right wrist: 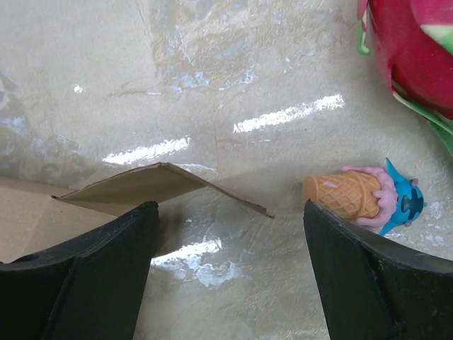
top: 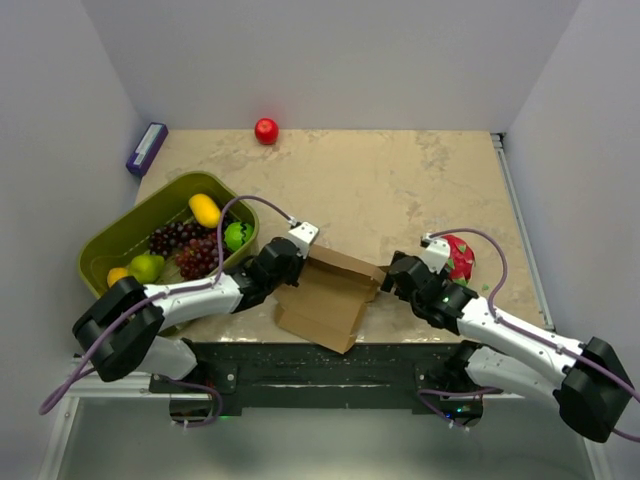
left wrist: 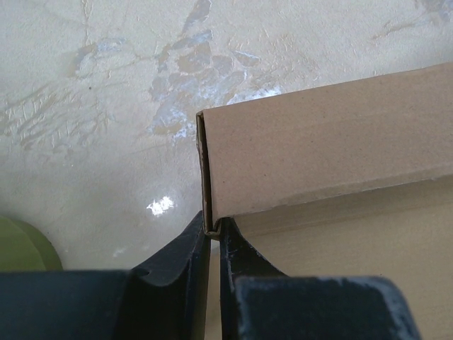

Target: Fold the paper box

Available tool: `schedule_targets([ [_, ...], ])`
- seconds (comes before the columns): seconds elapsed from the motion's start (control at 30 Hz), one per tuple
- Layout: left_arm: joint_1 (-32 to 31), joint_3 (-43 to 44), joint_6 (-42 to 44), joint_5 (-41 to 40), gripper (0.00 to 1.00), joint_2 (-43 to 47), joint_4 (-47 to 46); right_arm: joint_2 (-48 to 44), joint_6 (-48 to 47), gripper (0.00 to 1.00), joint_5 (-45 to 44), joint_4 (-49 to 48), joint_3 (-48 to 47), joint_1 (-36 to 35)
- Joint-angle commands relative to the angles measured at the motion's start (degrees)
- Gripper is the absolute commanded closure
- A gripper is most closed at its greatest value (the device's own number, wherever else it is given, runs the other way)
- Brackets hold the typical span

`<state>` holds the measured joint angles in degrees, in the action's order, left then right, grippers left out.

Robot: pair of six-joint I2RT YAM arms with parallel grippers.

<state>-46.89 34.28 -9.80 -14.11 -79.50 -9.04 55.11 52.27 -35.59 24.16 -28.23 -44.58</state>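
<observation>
the left gripper (left wrist: 214, 230) is pinching the left end of the paper box (left wrist: 325, 149), its two dark fingers pressed almost together on the thin cardboard edge where a raised flap is meeting the flat sheet. the right gripper (right wrist: 230, 209) is standing spread wide and holding nothing, its fingers (right wrist: 106, 262) hanging on either side of a lifted corner flap without touching it. the one paper box (top: 325, 295) is lying partly folded between the two grippers, close to the near edge of the table (top: 400, 190), with its near corner reaching that edge. beyond it, bare marbled tabletop is running toward the far wall. just right of the right gripper, one toy ice-cream cone (right wrist: 354, 195) is lying beside one dragon fruit (right wrist: 417, 49). to the left, one green basket (top: 110, 250) is sitting at the table's left edge, holding fruit. one red ball-like fruit (top: 266, 130) is resting at the far edge, and one purple box (top: 147, 147) is sitting in the far left corner.
</observation>
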Motion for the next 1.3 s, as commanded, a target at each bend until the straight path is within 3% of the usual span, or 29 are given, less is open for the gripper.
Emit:
schedule_targets([
  [0.0,0.2,-1.6,2.1,-0.6,1.00,3.6,-2.2,-3.3,-0.3,0.14,-3.3,-3.2,1.7,0.1],
  [0.17,0.2,-1.2,2.1,0.0,1.00,4.2,-1.6,-3.9,-7.1,0.16,0.5,-8.2,2.5,0.0],
  [0.37,0.2,-0.9,2.0,-0.3,1.00,4.2,-1.4,-4.0,-13.1,0.31,6.2,-13.2,3.3,0.1],
  [0.57,0.3,0.1,1.5,-2.2,1.00,3.6,-1.1,-2.6,-11.7,0.54,8.6,-10.1,2.7,0.1],
  [0.6,0.3,0.3,1.4,-2.5,1.00,3.3,-0.8,-2.4,-11.5,0.63,9.1,-10.2,2.7,0.1],
  [0.77,0.2,1.4,0.7,-5.0,1.00,2.6,0.0,-0.4,-9.4,0.78,10.0,-8.8,2.2,0.1],
  [0.9,0.2,2.4,-1.3,-8.5,1.00,1.9,1.1,-0.1,-8.2,1.00,10.5,-7.4,2.0,0.1],
  [1.07,0.2,3.2,-4.3,-15.2,1.00,0.8,2.5,-1.1,-7.2,1.00,10.0,-6.1,1.7,0.1],
  [1.27,0.1,2.8,-8.0,-16.9,1.00,-1.0,0.9,-3.6,-6.5,1.00,9.2,-4.7,1.4,0.1],
])
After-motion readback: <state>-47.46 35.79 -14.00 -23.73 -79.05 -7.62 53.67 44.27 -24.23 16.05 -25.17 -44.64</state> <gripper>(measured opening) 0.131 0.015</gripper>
